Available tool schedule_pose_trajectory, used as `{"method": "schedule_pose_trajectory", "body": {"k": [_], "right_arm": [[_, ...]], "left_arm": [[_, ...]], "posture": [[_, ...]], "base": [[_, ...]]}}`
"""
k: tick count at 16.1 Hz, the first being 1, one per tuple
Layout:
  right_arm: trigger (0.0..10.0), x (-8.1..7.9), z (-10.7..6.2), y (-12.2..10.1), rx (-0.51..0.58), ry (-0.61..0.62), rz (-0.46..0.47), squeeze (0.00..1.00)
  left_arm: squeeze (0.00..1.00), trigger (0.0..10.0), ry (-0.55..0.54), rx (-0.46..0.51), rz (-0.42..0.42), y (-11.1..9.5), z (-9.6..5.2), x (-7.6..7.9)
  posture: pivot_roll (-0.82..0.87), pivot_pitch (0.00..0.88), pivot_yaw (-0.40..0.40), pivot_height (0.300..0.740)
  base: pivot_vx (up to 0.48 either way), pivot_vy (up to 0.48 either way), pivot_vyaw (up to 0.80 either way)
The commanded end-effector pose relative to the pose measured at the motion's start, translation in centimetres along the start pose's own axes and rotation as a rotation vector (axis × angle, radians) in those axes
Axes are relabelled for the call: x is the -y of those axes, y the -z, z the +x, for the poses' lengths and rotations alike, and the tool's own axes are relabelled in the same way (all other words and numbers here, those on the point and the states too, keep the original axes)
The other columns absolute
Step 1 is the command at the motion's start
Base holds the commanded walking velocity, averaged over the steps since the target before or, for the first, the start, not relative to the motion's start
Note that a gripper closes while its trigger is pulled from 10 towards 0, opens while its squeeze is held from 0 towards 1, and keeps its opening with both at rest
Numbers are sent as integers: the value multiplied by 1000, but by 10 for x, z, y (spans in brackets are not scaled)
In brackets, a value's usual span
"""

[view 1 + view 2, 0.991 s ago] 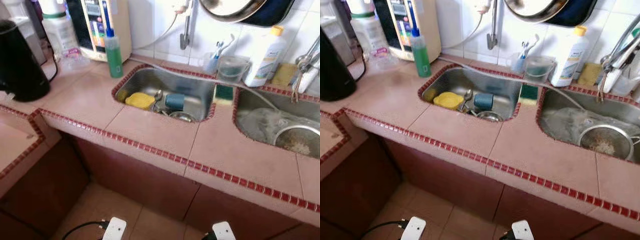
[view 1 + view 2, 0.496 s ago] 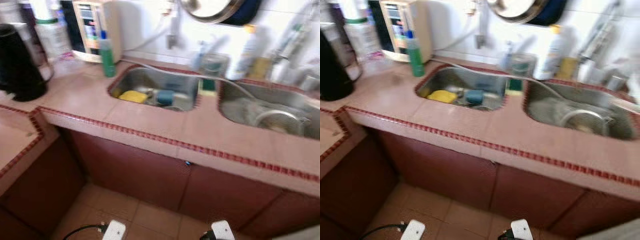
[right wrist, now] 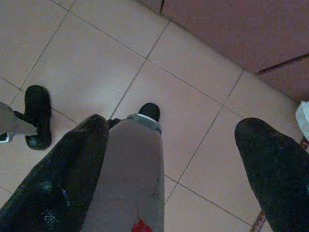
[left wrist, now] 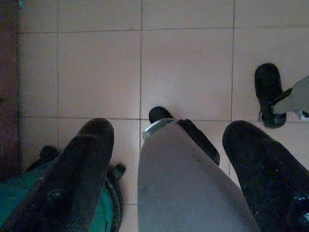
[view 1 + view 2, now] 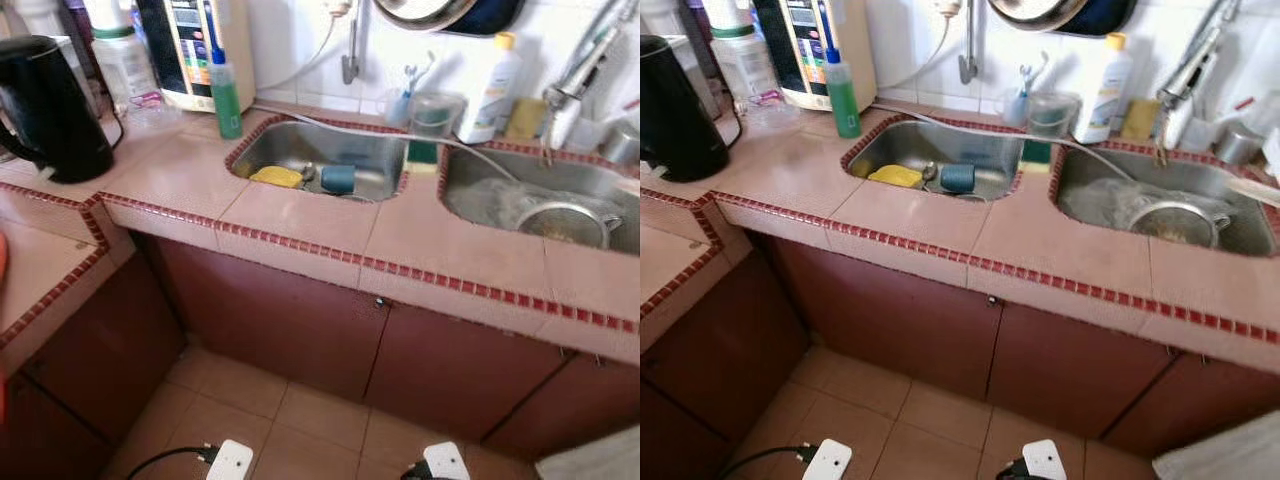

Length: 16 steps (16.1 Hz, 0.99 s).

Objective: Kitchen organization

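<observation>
Stood back from a tiled countertop edged in red mosaic, above dark red cabinets; at the counter's far left edge, a black kettle; behind it against the back wall, a clear jar with a green lid and a white appliance; just left of the left sink's back corner, an upright green bottle; inside that sink, a yellow sponge beside a blue cup lying on its side; on the back ledge between the two sinks, a clear container with a toothbrush cup to its left and a white bottle with a yellow cap to its right; in the right sink, a metal strainer near the front wall. Hung low over the floor tiles, left gripper with fingers spread wide, empty; right gripper likewise wide and empty, fingers apart.
</observation>
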State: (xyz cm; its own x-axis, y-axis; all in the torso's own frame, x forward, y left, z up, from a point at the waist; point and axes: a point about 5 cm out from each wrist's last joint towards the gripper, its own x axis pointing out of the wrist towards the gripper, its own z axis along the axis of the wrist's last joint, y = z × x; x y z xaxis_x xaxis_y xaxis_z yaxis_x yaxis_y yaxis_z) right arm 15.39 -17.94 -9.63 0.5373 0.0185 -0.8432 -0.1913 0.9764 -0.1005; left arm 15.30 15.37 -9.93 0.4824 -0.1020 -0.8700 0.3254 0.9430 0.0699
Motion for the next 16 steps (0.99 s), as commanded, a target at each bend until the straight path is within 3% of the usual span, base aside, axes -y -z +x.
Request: {"method": "schedule_pose_trajectory", "body": {"k": [1,14,16], "right_arm": [[10000,1,-1,3,-12,1,13,0],[10000,1,-1,4,-15,-7,4,0],[10000,-1,-1,4,-19,-13,-5,0]], "left_arm": [[0,10000,-5,0,6,-1,0,-2],[0,10000,-7,-4,6,1,0,-2],[0,10000,-7,-4,6,0,0,-2]], "posture": [[-91,0,15,740],[-90,0,15,740],[-88,0,15,740]], "base": [[-240,0,0],[-245,0,0],[-246,0,800]]}}
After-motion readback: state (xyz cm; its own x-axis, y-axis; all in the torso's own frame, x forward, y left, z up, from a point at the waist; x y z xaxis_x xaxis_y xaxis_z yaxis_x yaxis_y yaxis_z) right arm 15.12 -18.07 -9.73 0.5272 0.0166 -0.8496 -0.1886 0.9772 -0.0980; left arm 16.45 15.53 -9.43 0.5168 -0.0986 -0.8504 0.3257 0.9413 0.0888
